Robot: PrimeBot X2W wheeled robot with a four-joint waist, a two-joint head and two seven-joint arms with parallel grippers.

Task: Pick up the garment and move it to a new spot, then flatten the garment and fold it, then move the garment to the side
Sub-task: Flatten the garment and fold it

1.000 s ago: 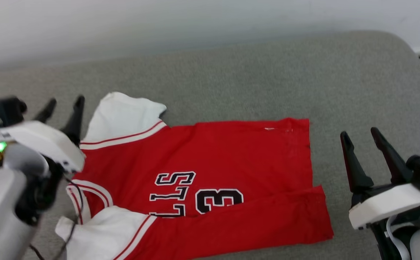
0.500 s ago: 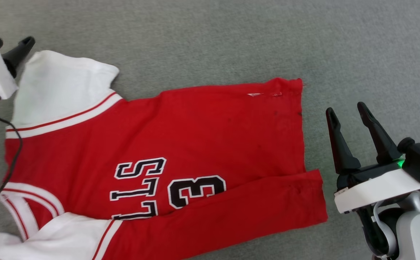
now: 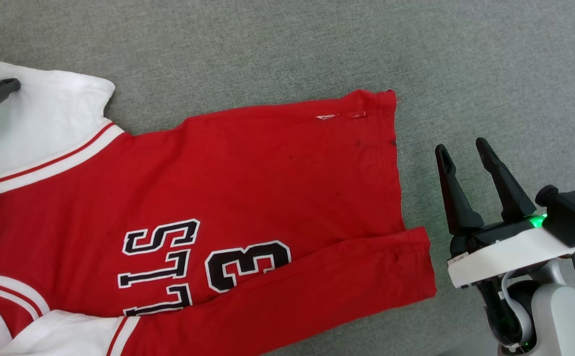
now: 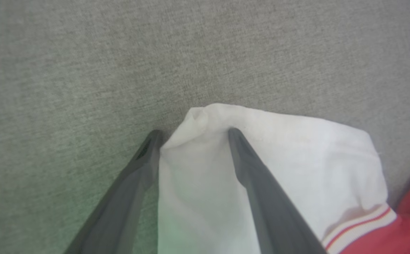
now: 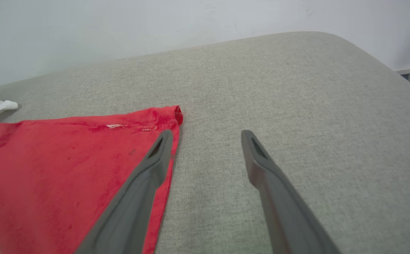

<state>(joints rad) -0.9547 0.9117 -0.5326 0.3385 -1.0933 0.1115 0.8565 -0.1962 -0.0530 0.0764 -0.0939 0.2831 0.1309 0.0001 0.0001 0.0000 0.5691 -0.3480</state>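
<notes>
table [image 3: 490, 74]: grey fabric top, rounded far corner
shirt [image 3: 267, 173]: red with white sleeves, lying flat on it, lettering up, near edge folded over

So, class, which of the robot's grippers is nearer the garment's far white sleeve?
Left. The left gripper has its open jaws astride a corner of the white sleeve; the right gripper is open beside the red hem, the opposite end of the garment.
</notes>
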